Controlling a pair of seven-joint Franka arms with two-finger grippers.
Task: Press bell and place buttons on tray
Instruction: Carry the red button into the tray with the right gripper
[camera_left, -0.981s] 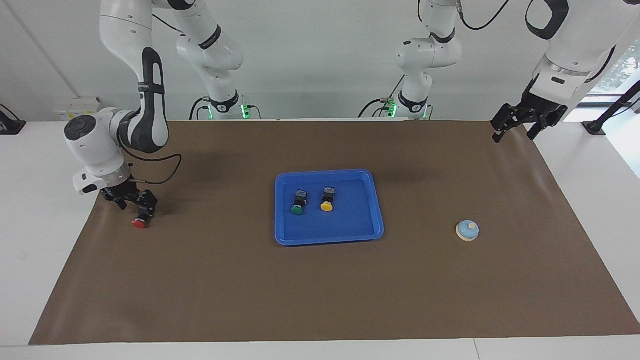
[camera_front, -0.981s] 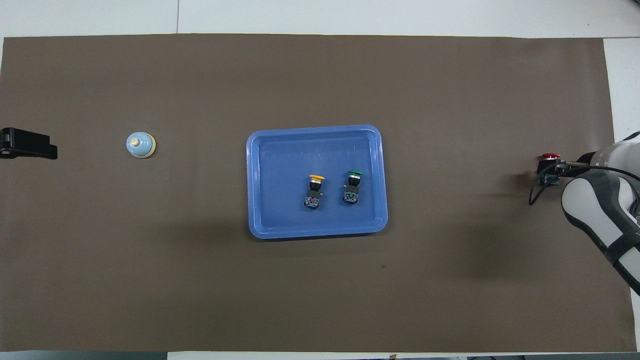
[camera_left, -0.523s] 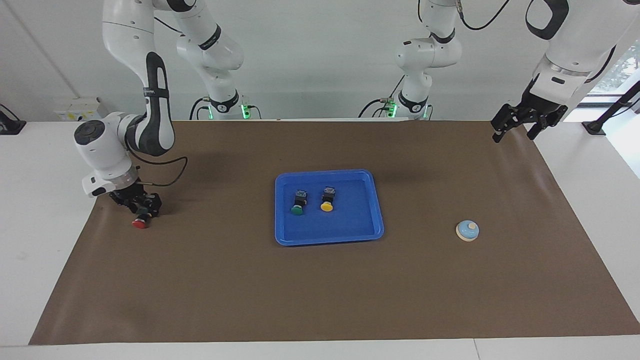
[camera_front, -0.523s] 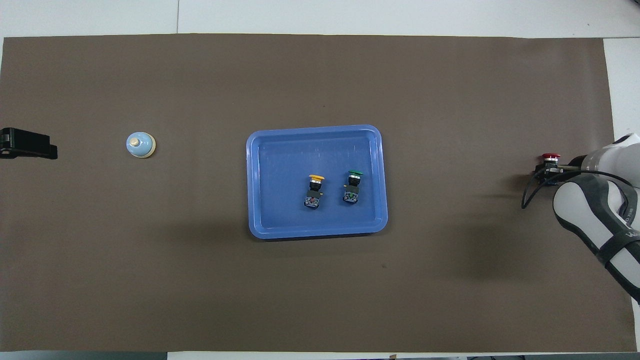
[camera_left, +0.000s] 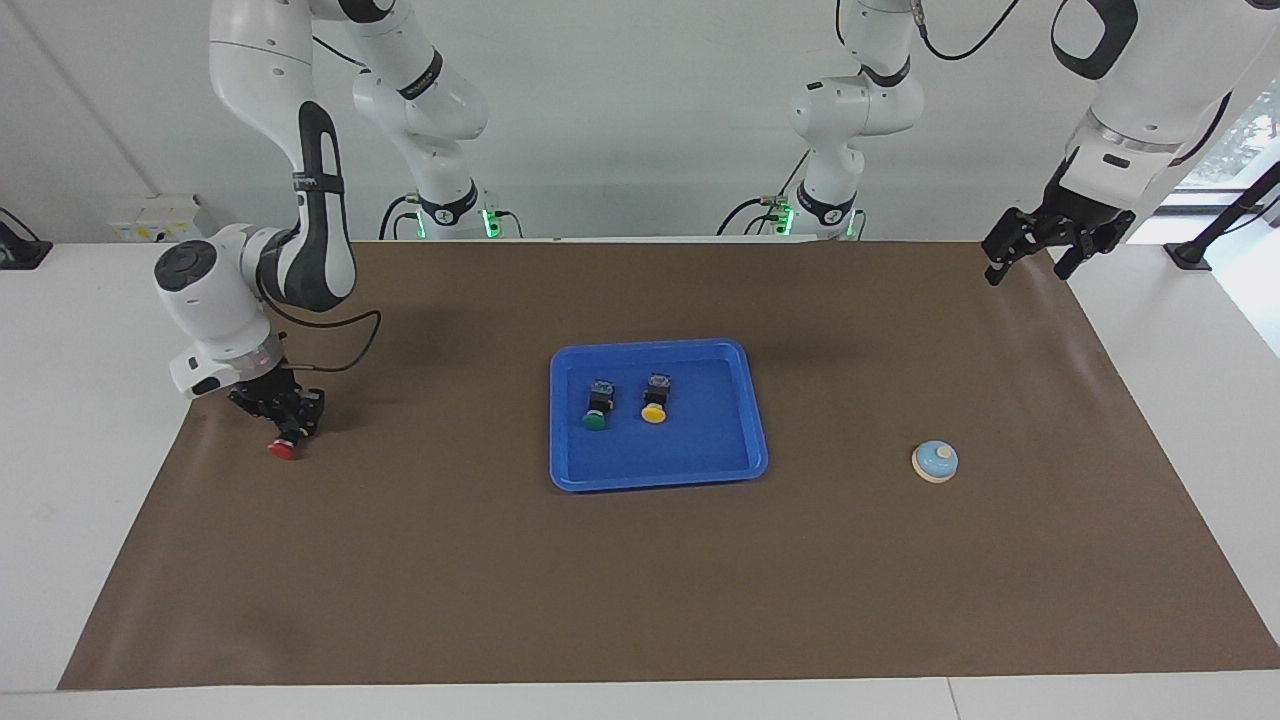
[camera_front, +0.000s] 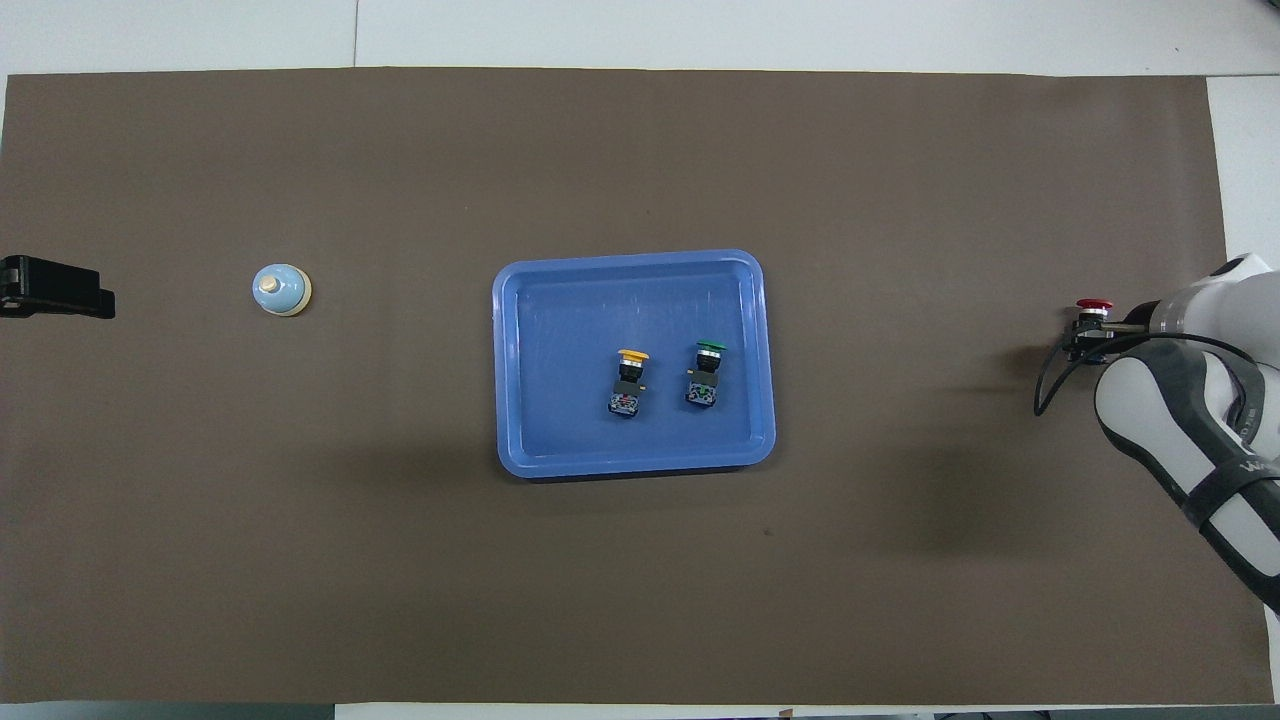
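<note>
The red button (camera_left: 282, 449) is at the right arm's end of the brown mat, cap pointing away from the robots. My right gripper (camera_left: 286, 426) is shut on its black body and holds it at or just above the mat; both also show in the overhead view, the button (camera_front: 1092, 305) and the gripper (camera_front: 1088, 338). The green button (camera_left: 596, 408) and the yellow button (camera_left: 655, 400) lie side by side in the blue tray (camera_left: 705, 445). The pale blue bell (camera_left: 935, 461) stands toward the left arm's end. My left gripper (camera_left: 1027, 270) waits open in the air over the mat's edge.
A brown mat (camera_left: 640, 580) covers the table, with white table edge around it. The tray (camera_front: 560, 320) sits at the mat's middle. The bell (camera_front: 281, 290) stands alone between the tray and the left gripper (camera_front: 58, 290).
My right gripper's fingers closed on the red button's body, and the button shifted slightly. The right arm's wrist moved a little sideways. The left arm has not moved.
</note>
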